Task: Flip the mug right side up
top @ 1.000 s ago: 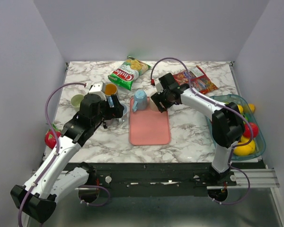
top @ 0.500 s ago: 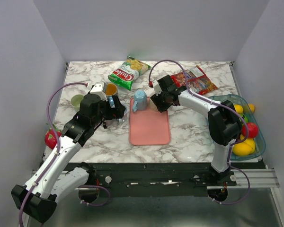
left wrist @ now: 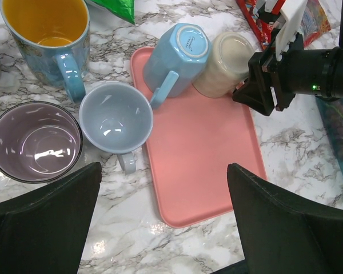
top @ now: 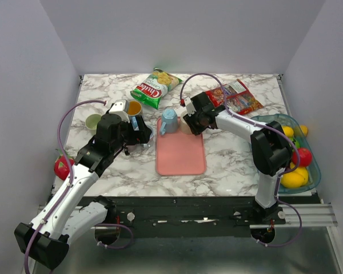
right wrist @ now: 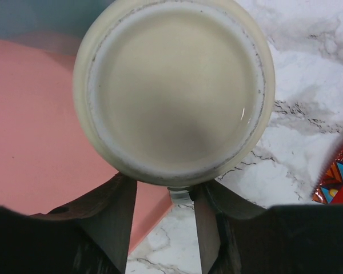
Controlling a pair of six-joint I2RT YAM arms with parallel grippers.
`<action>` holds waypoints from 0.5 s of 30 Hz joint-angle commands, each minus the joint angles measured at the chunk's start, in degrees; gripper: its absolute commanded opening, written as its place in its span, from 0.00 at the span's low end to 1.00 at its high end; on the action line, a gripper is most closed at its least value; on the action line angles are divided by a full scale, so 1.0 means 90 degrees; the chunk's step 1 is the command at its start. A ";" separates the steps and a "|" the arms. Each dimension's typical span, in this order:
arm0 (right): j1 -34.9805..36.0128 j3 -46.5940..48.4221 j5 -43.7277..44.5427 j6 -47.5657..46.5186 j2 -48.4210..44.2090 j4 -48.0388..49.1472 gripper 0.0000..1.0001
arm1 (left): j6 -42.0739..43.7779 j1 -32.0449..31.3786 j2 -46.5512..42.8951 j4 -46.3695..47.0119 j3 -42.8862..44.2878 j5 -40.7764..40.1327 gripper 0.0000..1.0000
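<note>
Right wrist view: the cream mug [right wrist: 174, 85] stands base-up at the far right corner of the pink tray [right wrist: 28, 125]. The right gripper [right wrist: 164, 193] is set narrow astride what looks like its handle. A sliver of background shows on one side, so I judge it not yet clamped.

The left gripper [left wrist: 164, 171] hangs spread wide and empty over the cups left of the tray.

The inverted blue mug [left wrist: 177, 54] sits right against the cream one (touching, as far as I can tell). A careless lift or roll could tip it. A pinch on the handle alone could also let the mug swing or slip.

The green snack bag [top: 155, 87] and red packet [top: 238, 97] carry some lettering too small to read. The blue mug's base stamp is illegible too.
</note>
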 commanded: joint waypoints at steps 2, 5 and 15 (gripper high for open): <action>-0.0024 -0.0026 0.0226 0.0163 -0.0215 0.0326 0.46 | 0.0068 0.0045 0.0014 0.0167 -0.0079 0.0169 0.99; -0.0024 0.0004 0.0306 0.0183 -0.0176 0.0326 0.31 | 0.0068 0.0055 -0.0006 0.0157 -0.0128 0.0169 0.99; -0.0033 -0.0200 0.0482 0.0310 -0.0331 0.0423 0.00 | 0.0058 0.0074 0.0043 0.0186 -0.0157 0.0159 0.99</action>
